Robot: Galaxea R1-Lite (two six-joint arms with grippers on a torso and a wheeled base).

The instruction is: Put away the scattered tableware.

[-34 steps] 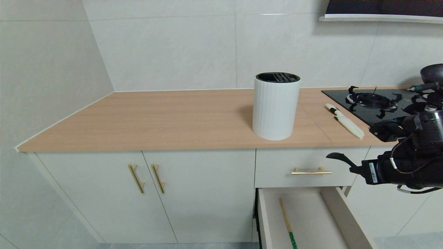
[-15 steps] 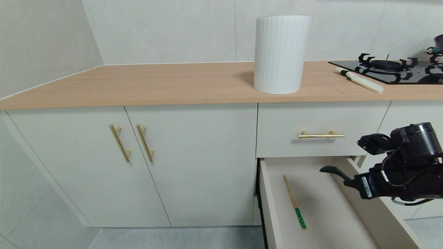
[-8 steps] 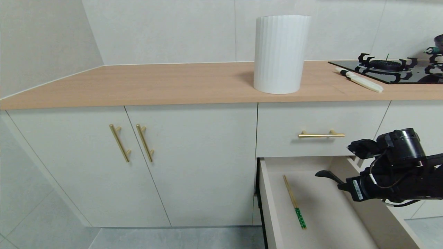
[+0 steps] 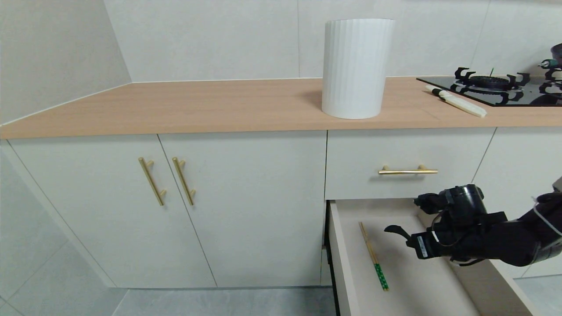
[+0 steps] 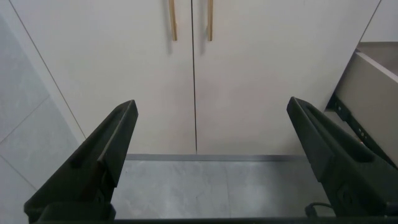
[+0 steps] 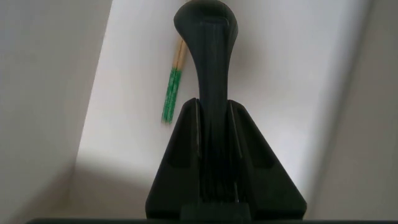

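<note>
I see my right fingers point(image 4: 394, 229) closed on a black spoon over the open drawer point(image 4: 339, 245); the chopsticks point(image 4: 373, 263) lie at their eight o'clock. My left fingers point(image 5: 111, 155) gape wide.

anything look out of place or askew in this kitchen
Yes. A white knife lies loose on the countertop beside the stove, not stowed. The lower drawer stands open, with a pair of chopsticks lying at a slant on its floor. Nothing looks spilled or damaged.
</note>
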